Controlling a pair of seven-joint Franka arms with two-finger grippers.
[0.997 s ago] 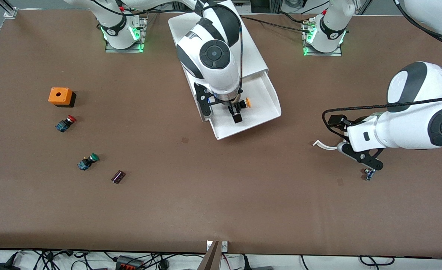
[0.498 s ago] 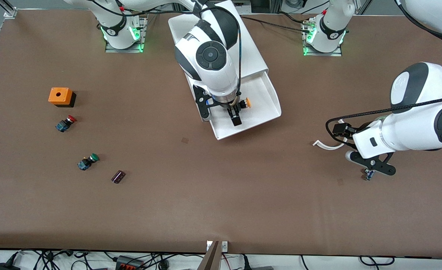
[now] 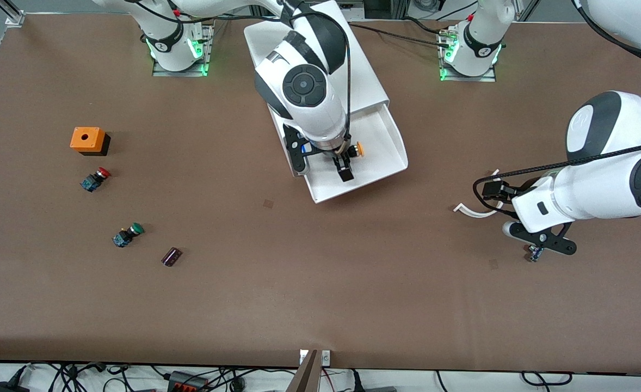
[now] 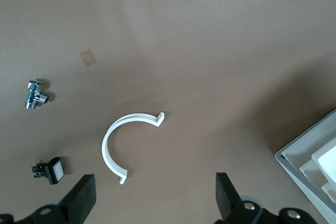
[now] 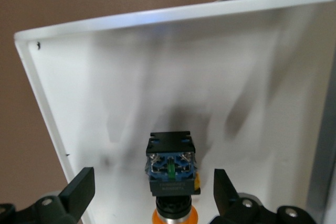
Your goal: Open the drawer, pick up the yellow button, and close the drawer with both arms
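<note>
Button [image 5: 171, 174] lies between spread right end effector [image 5: 152, 192] fingers, seemingly untouched.

Glossy white arms [image 3: 309, 103], black joints

Bright, even overhead light – soft shadows, sharp focus, slight drawer [image 5: 157, 66] glare.

The table [image 3: 320, 283] was plain brown. At its twelve o'clock the drawer [image 3: 391, 142] was white, holding the button [image 5: 172, 179], orange-capped on black and blue. At nine o'clock sat an orange box [image 3: 87, 139] with a black base.
</note>
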